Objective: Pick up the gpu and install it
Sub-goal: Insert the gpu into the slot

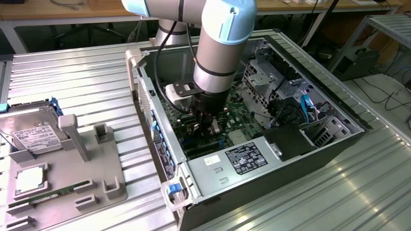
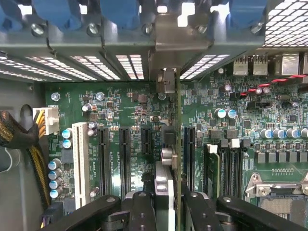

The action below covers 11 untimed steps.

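The gpu [image 2: 178, 120] appears edge-on in the wrist view as a thin card standing upright over the green motherboard [image 2: 120, 106]. Its silvery bracket [image 2: 166, 48] meets the case's rear slot openings. My gripper [image 2: 168, 204] is shut on the gpu, with one dark finger [image 2: 142, 211] on each side of it. The card's lower edge runs beside a black expansion slot [image 2: 187, 154]; whether it is seated I cannot tell. In the exterior view my gripper [image 1: 207, 126] reaches deep into the open computer case [image 1: 334, 103], low over the motherboard [image 1: 241, 118].
A power supply [image 1: 244, 156] fills the case's near end, with blue cables [image 1: 307, 106] and drive cages on the exterior view's right. On the exterior view's left, a grey fixture [image 1: 96, 168] holds a silver hard drive [image 1: 32, 134] and a green memory stick [image 1: 45, 195].
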### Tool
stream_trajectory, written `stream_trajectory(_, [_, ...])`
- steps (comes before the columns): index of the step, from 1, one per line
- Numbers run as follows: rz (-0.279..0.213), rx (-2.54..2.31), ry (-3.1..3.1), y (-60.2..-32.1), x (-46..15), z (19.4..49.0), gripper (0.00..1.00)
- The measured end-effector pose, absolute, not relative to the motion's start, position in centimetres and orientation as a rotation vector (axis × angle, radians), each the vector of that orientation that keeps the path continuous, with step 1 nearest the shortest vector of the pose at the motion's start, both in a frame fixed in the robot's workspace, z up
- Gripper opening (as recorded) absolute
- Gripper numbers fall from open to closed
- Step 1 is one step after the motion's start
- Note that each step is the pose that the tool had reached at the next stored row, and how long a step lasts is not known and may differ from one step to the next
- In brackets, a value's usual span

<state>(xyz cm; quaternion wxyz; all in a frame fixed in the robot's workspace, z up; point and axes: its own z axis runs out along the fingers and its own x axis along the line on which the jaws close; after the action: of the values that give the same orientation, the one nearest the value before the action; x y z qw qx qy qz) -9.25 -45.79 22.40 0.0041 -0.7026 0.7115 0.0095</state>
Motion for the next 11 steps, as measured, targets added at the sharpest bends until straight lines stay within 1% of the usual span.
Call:
stream_trajectory(10, [0.03, -2.201, 2.228, -45.76, -9.25, 22.48, 0.29])
stream_trajectory(11, [0.029, -2.202, 2.229, -45.77, -9.25, 22.66, 0.36])
